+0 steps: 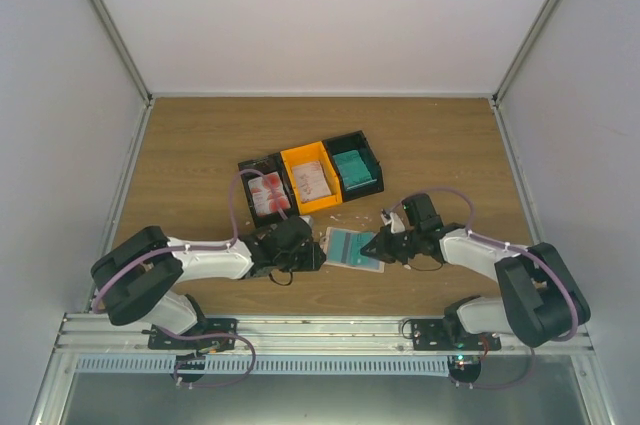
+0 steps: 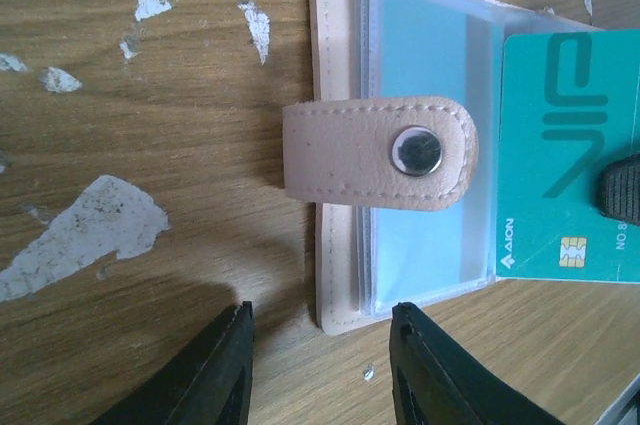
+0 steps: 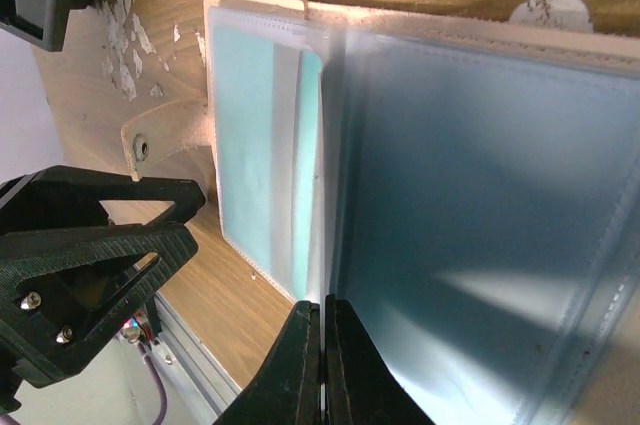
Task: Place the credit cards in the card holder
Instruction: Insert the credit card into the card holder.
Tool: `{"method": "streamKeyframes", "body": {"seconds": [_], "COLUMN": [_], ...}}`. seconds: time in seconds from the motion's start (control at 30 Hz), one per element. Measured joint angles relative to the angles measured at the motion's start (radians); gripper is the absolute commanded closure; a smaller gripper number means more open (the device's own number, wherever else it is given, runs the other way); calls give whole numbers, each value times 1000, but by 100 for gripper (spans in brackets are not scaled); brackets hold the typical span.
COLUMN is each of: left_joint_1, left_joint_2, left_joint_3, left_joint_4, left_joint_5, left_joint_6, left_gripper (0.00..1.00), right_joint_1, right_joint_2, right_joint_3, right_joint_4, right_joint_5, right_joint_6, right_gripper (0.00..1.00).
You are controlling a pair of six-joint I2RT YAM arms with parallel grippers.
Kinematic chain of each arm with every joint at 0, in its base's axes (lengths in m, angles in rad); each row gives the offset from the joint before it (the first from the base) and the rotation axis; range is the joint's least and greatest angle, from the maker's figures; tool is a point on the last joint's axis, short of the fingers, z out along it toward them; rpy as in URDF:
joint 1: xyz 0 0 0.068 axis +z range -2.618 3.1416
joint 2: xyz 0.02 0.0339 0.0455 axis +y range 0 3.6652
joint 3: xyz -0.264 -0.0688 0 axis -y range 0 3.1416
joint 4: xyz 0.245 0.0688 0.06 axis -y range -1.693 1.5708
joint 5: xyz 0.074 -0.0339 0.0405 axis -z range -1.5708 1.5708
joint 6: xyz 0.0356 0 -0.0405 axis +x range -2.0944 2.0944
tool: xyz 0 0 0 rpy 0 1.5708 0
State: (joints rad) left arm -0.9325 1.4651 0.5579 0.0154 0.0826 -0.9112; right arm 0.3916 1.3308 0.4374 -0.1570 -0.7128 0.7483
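The card holder (image 1: pixel 350 248) lies open on the table between my two grippers, with its beige strap and snap (image 2: pixel 415 150) standing up at its left edge. A teal credit card (image 2: pixel 570 145) is held over its right half, partly over a pocket. My right gripper (image 3: pixel 322 317) is shut, its fingers pinching that card; one of its fingertips (image 2: pixel 622 190) shows on the card. My left gripper (image 2: pixel 320 345) is open just short of the holder's near corner (image 2: pixel 335 320), with nothing between its fingers. More credit cards sit in the trays: red-blotched white ones (image 1: pixel 268 195), pinkish ones (image 1: pixel 310 179) and teal ones (image 1: pixel 354 167).
Joined trays stand behind the holder: black (image 1: pixel 247 167), orange (image 1: pixel 302 154), black (image 1: pixel 357 138). White scraps and worn patches (image 2: pixel 85 230) mark the wood. White walls close in the table on three sides.
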Motion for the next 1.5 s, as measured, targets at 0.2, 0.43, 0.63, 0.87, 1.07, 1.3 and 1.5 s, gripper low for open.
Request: {"method": "streamKeyframes", "body": {"seconds": [0.2, 0.43, 0.63, 0.87, 1.07, 1.3, 1.5], "left_joint_1": [-2, -2, -3, -4, -4, -4, -4], "left_joint_2": [13, 31, 45, 48, 52, 53, 63], "left_joint_3": [11, 22, 33, 43, 46, 46, 48], "left_joint_4": [0, 1, -4, -31, -34, -32, -16], "left_joint_5": [0, 0, -9, -28, -32, -31, -23], "left_joint_6": [4, 4, 4, 2, 2, 2, 4], "left_gripper": [65, 68, 75, 79, 80, 79, 78], "right_joint_1": [0, 0, 0, 0, 0, 0, 0], "right_joint_2": [4, 49, 29, -24, 21, 101, 144], "right_joint_3": [-16, -29, -31, -31, -32, -32, -20], "right_joint_4": [23, 86, 111, 116, 137, 183, 200], "right_joint_5": [-15, -55, -50, -44, -52, -82, -105], "right_joint_6": [16, 47, 71, 79, 79, 78, 76], "right_gripper": [99, 99, 99, 99, 99, 100, 99]}}
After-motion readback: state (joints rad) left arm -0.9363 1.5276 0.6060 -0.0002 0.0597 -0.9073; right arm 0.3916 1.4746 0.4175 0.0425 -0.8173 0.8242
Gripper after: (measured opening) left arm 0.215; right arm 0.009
